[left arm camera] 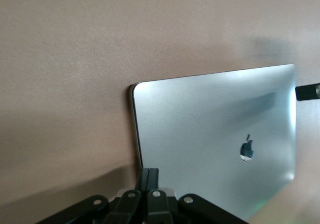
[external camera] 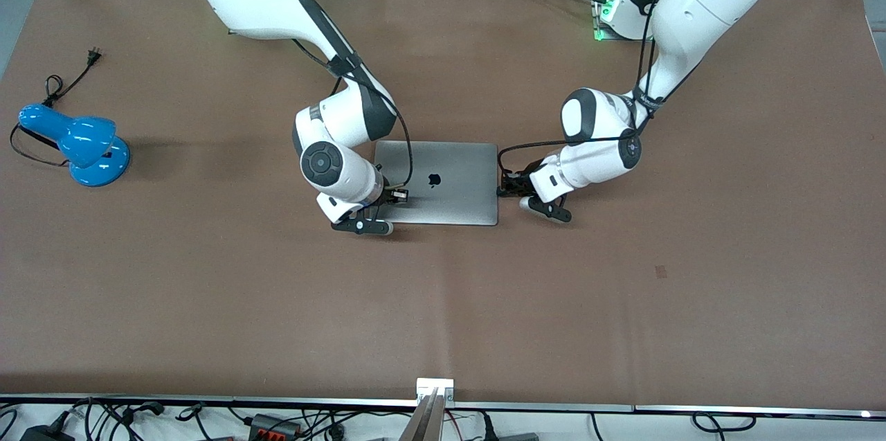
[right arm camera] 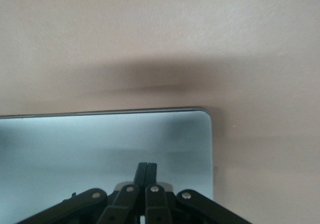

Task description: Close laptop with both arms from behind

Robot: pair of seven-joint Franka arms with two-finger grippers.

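Observation:
The silver-grey laptop [external camera: 450, 178] lies shut and flat on the brown table, its lid up with the black apple logo showing. My right gripper [external camera: 399, 195] is shut and empty, its tips over the lid near the end toward the right arm; the right wrist view shows the shut fingers [right arm camera: 146, 171] over the lid [right arm camera: 100, 139]. My left gripper [external camera: 507, 186] is shut and empty at the laptop's edge toward the left arm; the left wrist view shows its fingers [left arm camera: 149, 176] by the lid's corner [left arm camera: 215, 134].
A blue desk lamp [external camera: 76, 143] with a black cord lies at the right arm's end of the table. A metal bracket [external camera: 435, 385] sits at the table edge nearest the front camera. A small dark mark [external camera: 661, 271] is on the mat.

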